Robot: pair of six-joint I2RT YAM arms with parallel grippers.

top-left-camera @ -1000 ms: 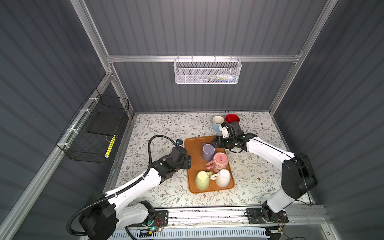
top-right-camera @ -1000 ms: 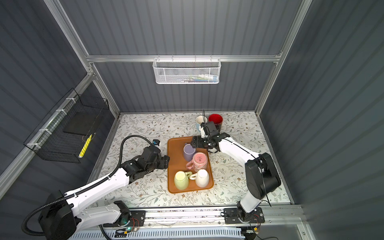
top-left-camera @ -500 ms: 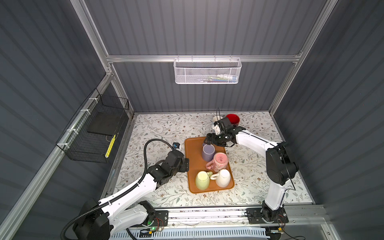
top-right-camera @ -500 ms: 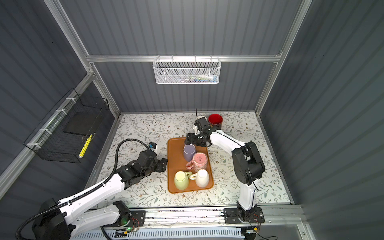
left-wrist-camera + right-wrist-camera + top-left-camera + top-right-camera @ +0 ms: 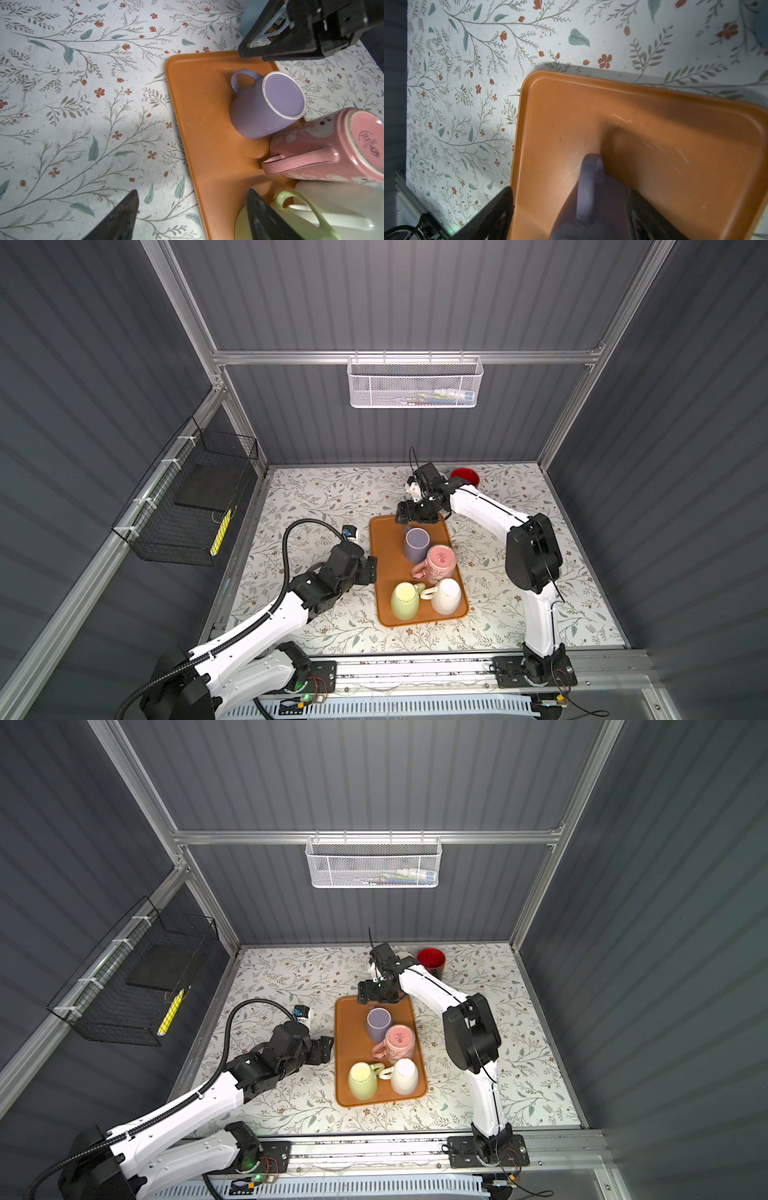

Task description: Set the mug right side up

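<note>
On the orange tray, a purple mug stands upside down, base up, at the far end. Its handle points to the tray's far edge. My right gripper hangs open over that far edge, its fingers either side of the handle and apart from it. The left gripper is open and empty, low over the tray's left rim.
The tray also carries a pink mug, a pale green mug and a white mug, all base up and close together. Behind the right arm stand a red mug and a light blue mug.
My right gripper has swung left from the mugs at the back to the purple mug's handle. The left arm has drawn back slightly, its gripper still by the tray's left rim.
</note>
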